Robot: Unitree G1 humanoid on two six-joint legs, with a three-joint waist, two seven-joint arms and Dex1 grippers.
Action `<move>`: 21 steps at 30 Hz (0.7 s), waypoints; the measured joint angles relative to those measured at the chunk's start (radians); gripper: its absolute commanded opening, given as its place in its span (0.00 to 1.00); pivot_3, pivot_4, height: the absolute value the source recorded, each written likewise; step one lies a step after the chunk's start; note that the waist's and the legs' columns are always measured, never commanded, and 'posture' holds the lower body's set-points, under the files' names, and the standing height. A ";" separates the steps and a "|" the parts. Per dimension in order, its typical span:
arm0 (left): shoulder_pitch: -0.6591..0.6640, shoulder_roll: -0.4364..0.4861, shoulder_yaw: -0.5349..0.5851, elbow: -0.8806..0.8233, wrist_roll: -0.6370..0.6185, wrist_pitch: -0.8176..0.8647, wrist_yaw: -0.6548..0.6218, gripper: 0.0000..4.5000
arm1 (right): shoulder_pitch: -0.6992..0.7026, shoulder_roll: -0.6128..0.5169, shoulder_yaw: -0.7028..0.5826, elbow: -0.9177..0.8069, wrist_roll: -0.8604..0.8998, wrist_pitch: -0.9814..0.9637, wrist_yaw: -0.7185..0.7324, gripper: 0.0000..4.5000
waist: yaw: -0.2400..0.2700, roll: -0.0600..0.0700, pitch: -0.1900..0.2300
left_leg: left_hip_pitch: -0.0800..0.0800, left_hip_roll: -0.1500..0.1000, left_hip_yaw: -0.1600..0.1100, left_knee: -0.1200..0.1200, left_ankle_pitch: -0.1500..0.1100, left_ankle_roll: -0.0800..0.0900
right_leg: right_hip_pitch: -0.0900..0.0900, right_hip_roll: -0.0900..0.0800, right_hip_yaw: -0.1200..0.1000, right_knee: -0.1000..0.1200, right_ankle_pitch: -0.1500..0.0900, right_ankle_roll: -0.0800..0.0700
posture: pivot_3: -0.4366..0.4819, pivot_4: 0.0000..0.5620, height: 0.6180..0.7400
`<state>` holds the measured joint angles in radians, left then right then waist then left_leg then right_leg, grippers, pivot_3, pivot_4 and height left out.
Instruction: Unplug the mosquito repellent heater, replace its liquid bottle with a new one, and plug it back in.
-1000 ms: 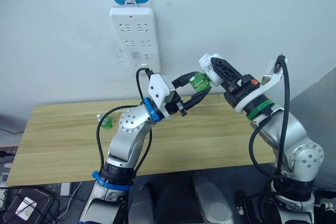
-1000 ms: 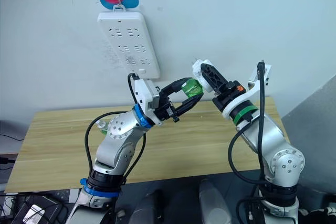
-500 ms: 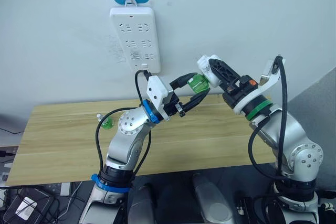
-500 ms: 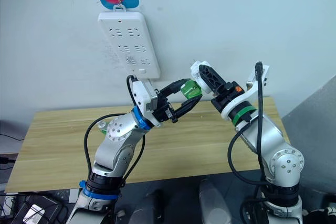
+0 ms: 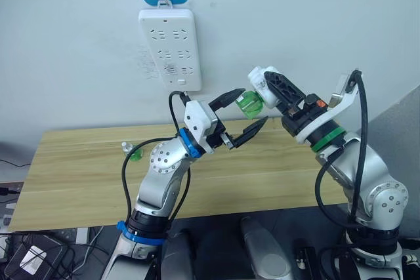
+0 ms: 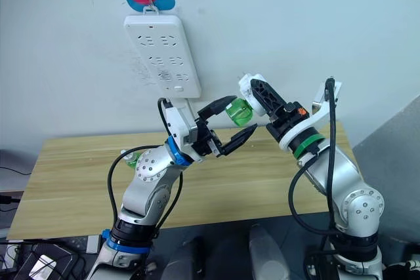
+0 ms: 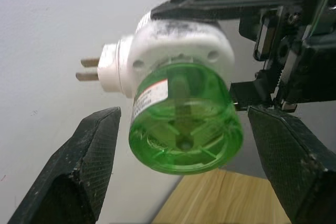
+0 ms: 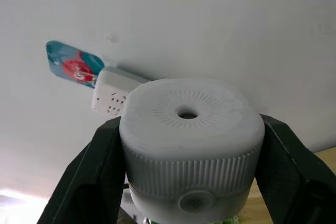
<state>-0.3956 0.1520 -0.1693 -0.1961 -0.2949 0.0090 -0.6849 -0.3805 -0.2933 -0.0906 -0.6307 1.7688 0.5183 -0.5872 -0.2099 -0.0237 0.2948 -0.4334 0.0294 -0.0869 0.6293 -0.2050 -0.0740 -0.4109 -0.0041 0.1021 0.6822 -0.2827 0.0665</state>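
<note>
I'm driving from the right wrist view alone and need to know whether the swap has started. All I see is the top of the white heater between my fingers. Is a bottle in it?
Observer: Yes. A green liquid bottle sits in the underside of the mosquito repellent heater, its base towards the left wrist camera.
Operator: Is the left gripper holding it?
Observer: No. The left gripper is open, with one finger on each side of the bottle and a gap at both.
Operator: Where is the replacement?
Observer: The new one is on the table, off to the robot's left.
</note>
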 measured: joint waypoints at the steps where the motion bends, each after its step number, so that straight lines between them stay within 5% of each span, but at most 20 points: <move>1: 0.002 -0.002 -0.001 0.000 0.000 0.000 0.000 0.91 | 0.000 0.000 0.002 -0.001 0.006 -0.003 0.000 0.65 | 0.000 0.000 0.000 | 0.000 0.000 0.000 0.000 0.000 0.000 | 0.000 0.000 0.000 0.000 0.000 0.000 | 0.15 0.44 1.00; 16: 0.050 -0.010 -0.013 -0.035 0.005 -0.017 0.038 0.91 | 0.037 -0.024 0.015 -0.002 0.022 -0.011 0.041 0.65 | 0.001 0.002 -0.002 | 0.000 0.000 0.000 0.001 0.000 0.000 | 0.000 0.000 0.000 0.000 0.000 0.000 | 0.15 0.43 1.00; 21: 0.061 -0.013 -0.023 -0.053 0.002 -0.015 0.038 0.64 | 0.037 -0.029 0.015 -0.002 0.025 -0.012 0.041 0.65 | 0.002 0.002 -0.002 | 0.000 0.000 0.000 0.001 0.000 0.000 | 0.000 0.000 0.000 0.000 0.000 0.000 | 0.15 0.43 1.00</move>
<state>-0.3349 0.1395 -0.1921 -0.2492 -0.2932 -0.0056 -0.6472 -0.3433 -0.3225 -0.0757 -0.6324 1.7935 0.5062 -0.5466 -0.2076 -0.0213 0.2925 -0.4330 0.0293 -0.0870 0.6302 -0.2049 -0.0740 -0.4104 -0.0041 0.1022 0.6827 -0.2825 0.0667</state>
